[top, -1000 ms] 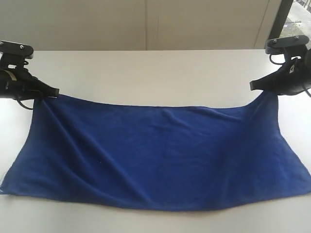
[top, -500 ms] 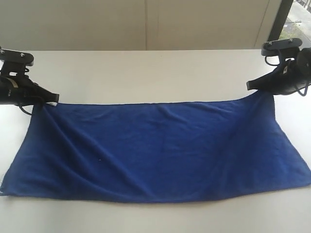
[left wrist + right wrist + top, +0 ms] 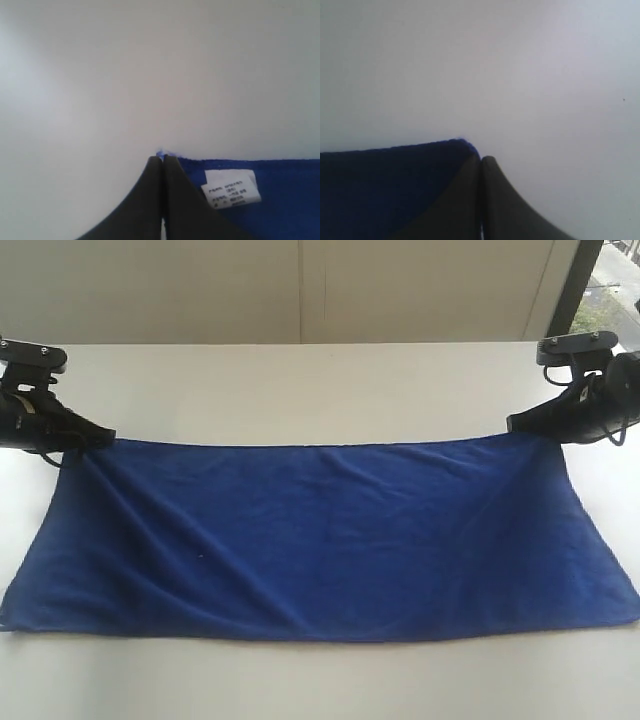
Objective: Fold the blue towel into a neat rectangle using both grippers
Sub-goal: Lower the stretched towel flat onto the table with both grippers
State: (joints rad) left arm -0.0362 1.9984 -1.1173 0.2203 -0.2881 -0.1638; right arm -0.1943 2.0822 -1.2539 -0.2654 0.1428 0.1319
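Towel (image 3: 320, 540) on table (image 3: 300, 390); left end effector (image 3: 106, 437), right end effector (image 3: 514, 424) at far corners.

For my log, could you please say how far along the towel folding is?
Done: left end effector and right end effector each grip a far corner of the blue towel. In hand: far edge held straight. Left: every fold; it lies spread on the table.
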